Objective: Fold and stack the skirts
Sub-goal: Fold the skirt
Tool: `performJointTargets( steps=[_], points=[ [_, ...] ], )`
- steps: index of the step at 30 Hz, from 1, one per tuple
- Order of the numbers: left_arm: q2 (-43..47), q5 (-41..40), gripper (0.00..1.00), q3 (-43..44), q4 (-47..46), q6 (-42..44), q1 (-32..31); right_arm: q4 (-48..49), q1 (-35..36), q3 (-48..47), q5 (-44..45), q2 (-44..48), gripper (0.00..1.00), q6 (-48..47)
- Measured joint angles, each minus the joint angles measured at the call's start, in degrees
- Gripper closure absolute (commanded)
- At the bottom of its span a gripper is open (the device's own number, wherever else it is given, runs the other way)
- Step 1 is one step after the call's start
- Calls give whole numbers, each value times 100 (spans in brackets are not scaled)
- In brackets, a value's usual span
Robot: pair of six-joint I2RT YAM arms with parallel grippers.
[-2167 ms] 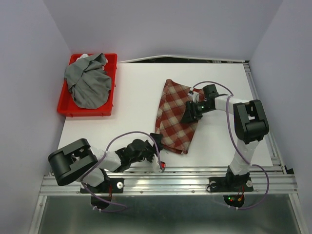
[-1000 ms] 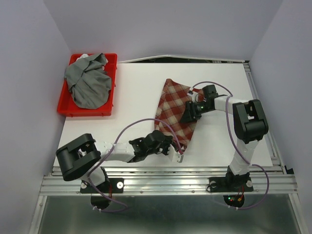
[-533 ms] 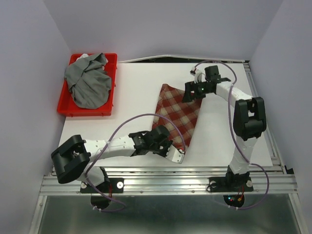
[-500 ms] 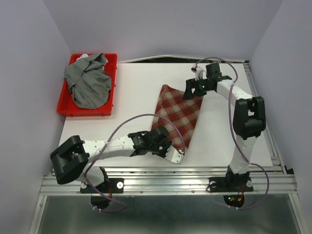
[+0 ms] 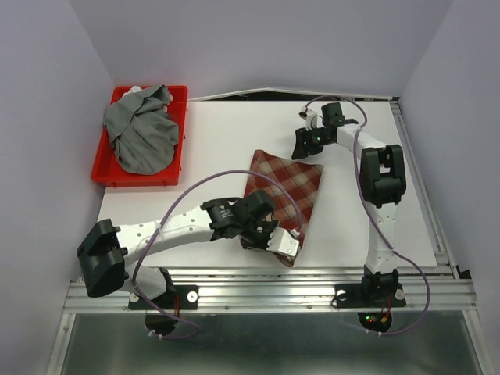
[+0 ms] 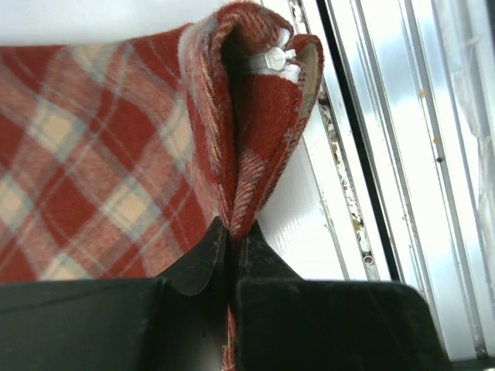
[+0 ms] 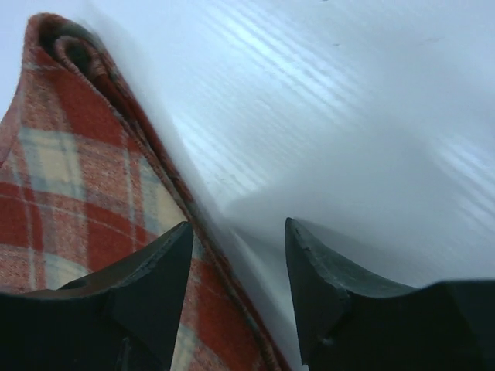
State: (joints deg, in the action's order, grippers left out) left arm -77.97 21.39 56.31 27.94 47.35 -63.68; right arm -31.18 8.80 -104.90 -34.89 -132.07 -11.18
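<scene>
The red-and-cream plaid skirt [image 5: 287, 186] lies folded on the white table, right of centre. My left gripper [image 5: 283, 245] is shut on its near corner. In the left wrist view the doubled cloth [image 6: 247, 116] rises from between the closed fingertips of that gripper [image 6: 232, 229]. My right gripper [image 5: 301, 147] hovers at the skirt's far edge. In the right wrist view this gripper [image 7: 236, 236] is open, one finger over the plaid cloth [image 7: 69, 170], the other over bare table, with nothing clamped. The grey skirt [image 5: 142, 131] sits bunched in the red tray.
The red tray [image 5: 105, 178] stands at the far left of the table. An aluminium rail [image 5: 273, 291] runs along the near edge, close to the left gripper, and shows as rail [image 6: 402, 154] in the left wrist view. Purple cables loop over both arms. Walls close in on both sides.
The right gripper moved off the plaid skirt's right side and swung to its far edge. The left arm reached right, and the skirt now lies nearer.
</scene>
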Motion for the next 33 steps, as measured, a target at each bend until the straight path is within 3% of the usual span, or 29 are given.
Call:
performJointTargets(
  steps=[3,14,33],
  points=[
    [-20,85,96,514,400,-33,4,85,127,393,-247,155,52,-166],
    [-608,402,92,1943,1377,205,164,160,522,1759,-1200,737,62,-525],
    [-2745,313,81,3665,1582,1088,1499,87,1005,2437,-1867,1056,61,-579]
  ],
)
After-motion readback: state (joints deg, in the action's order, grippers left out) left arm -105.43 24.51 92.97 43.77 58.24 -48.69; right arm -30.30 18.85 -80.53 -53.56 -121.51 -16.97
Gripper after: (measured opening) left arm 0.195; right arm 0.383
